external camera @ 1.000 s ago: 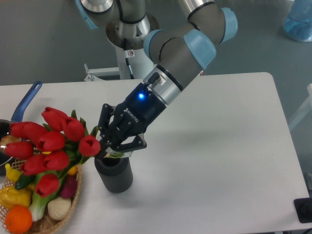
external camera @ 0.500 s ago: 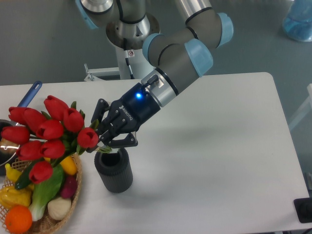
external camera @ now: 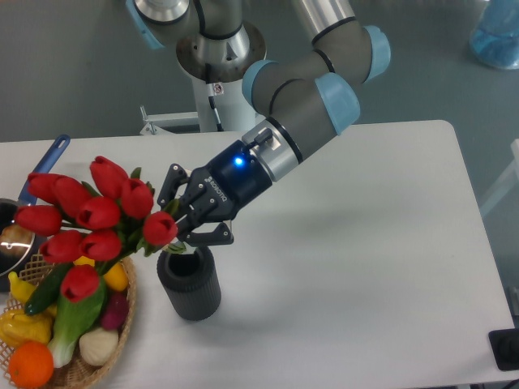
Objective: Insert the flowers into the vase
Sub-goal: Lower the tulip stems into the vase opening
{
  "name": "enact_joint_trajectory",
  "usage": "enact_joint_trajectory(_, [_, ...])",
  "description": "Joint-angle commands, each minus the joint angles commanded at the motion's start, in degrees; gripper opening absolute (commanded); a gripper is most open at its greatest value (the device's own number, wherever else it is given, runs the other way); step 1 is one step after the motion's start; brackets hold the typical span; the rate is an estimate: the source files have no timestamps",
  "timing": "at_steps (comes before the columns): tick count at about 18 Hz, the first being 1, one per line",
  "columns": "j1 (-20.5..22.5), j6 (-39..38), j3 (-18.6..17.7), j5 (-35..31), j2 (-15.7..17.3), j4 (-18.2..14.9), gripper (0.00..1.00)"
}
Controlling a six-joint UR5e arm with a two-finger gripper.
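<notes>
Red flowers (external camera: 89, 223) shifted right since a second ago, jaws of gripper (external camera: 182, 235) pinching stems just above vase (external camera: 189, 284); not yet inserted.

A: What sort of place is this?
B: A robotics lab. 1 industrial arm (external camera: 300, 105) stands on a pedestal (external camera: 212, 61) behind a plain white table (external camera: 365, 267), over a bare grey floor (external camera: 73, 73).
A: Anything homely?
B: Only props: a wicker basket (external camera: 97, 356) of toy produce.
</notes>
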State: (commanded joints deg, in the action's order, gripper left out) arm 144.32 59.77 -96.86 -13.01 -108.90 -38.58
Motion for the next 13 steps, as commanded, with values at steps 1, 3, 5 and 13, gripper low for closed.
enact_joint_trajectory(1, [0.0,0.0,0.0,0.0,0.0,0.0,0.09])
enact_joint_trajectory(3, [0.0,0.09,0.18,0.0,-0.44,0.0,0.09])
enact_joint_trajectory(5, [-0.09,0.26,0.35,0.0,-1.05,0.0,0.09])
enact_joint_trajectory(13, [-0.09,0.44,0.53,0.0,-1.76,0.0,0.09])
